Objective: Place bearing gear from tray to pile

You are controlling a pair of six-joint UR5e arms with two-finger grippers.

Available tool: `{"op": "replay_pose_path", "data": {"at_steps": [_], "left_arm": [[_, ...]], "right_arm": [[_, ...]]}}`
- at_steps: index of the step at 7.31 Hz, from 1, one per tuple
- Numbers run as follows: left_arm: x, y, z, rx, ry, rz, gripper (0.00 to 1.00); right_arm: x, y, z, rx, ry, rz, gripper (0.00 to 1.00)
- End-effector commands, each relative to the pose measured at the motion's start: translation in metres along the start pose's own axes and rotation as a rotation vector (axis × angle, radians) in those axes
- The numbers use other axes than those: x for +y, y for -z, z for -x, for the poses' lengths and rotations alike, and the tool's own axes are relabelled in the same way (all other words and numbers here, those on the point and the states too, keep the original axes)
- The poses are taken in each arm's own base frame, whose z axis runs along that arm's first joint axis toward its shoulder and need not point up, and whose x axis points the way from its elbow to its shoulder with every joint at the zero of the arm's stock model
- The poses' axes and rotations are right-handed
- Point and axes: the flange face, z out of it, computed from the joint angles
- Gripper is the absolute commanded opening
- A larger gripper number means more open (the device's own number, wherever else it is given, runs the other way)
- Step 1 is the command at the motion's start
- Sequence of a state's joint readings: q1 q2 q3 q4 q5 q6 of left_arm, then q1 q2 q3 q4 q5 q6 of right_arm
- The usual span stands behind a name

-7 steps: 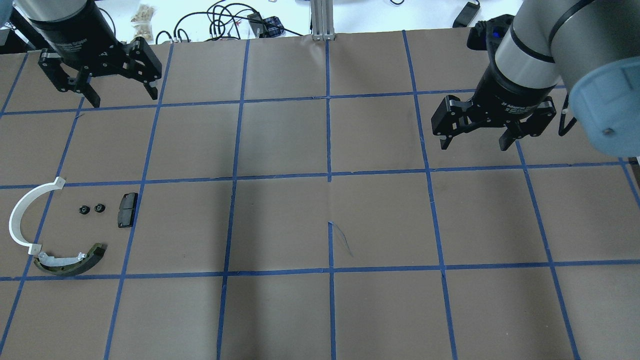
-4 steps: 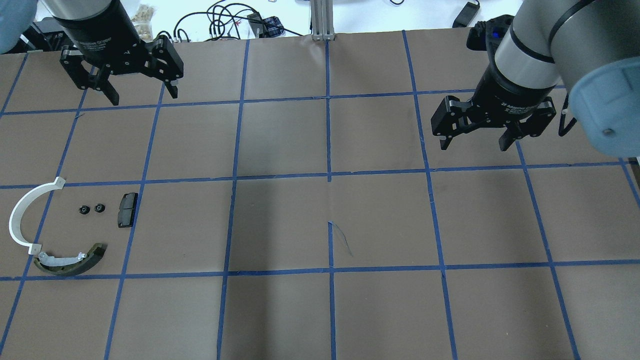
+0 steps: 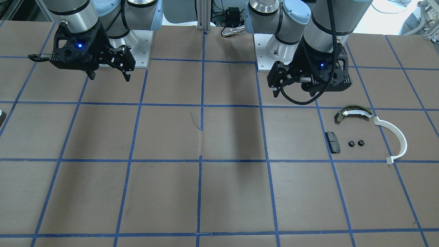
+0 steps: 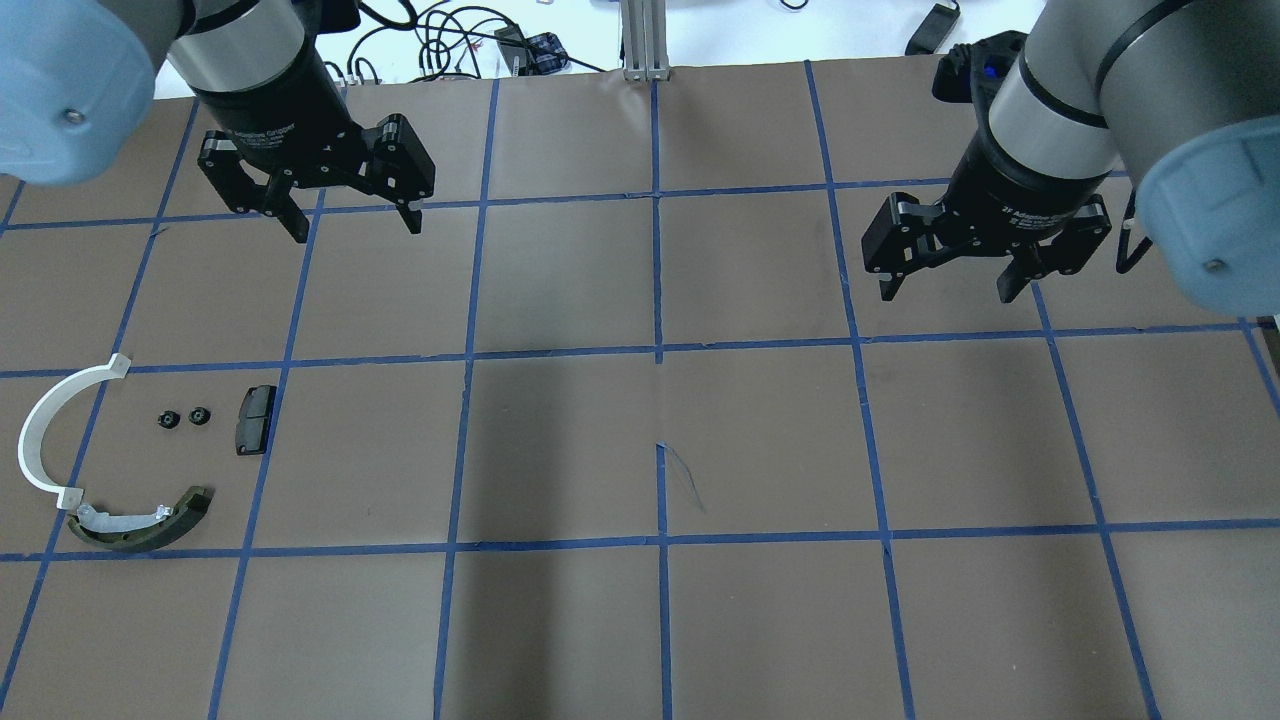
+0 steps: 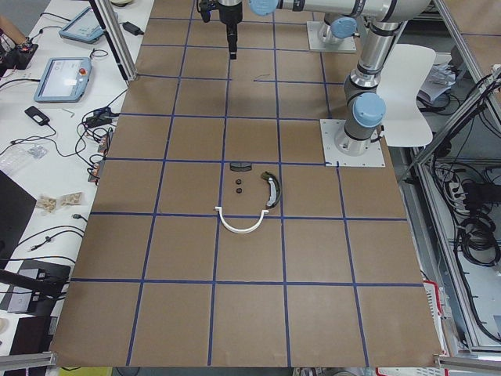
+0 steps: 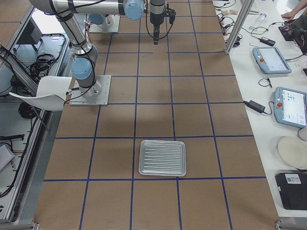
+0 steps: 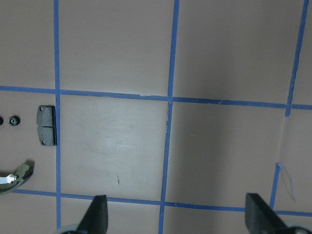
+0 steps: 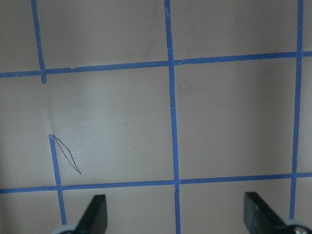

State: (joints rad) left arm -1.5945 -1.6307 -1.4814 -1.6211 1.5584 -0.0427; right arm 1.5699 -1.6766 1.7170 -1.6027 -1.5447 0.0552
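Note:
Two small black bearing gears (image 4: 168, 419) (image 4: 199, 414) lie side by side in the pile on the table's left. Around them are a white half-ring arc (image 4: 45, 430), an olive-and-white brake shoe (image 4: 140, 520) and a black pad (image 4: 253, 420). The silver tray (image 6: 162, 157) shows only in the exterior right view, with nothing on its ribbed floor. My left gripper (image 4: 357, 228) hangs open and empty, beyond the pile and to its right. My right gripper (image 4: 945, 293) is open and empty over the right half. The left wrist view catches the pad (image 7: 47, 126) and both gears (image 7: 14, 120).
Brown paper with a blue tape grid (image 4: 658, 350) covers the table. Cables (image 4: 440, 40) and a metal post (image 4: 645, 40) sit past the far edge. Tablets (image 6: 271, 57) and plates (image 6: 292, 153) lie on a side bench beyond the table's edge.
My left arm has swung to the right and a little nearer, staying open. The right arm and the pile have not moved.

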Motion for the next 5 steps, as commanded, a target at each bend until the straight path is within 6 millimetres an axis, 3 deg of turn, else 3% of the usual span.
{"op": "replay_pose_path", "data": {"at_steps": [1, 5], "left_arm": [[-0.0012, 0.0028, 0.0010, 0.025, -0.065, -0.010, 1.00], [0.0015, 0.0059, 0.0026, 0.009, -0.067, -0.016, 1.00]], "right_arm": [[-0.0002, -0.0003, -0.0003, 0.000, -0.001, -0.001, 1.00], [-0.0003, -0.0002, -0.0003, 0.000, -0.001, -0.002, 1.00]]}}
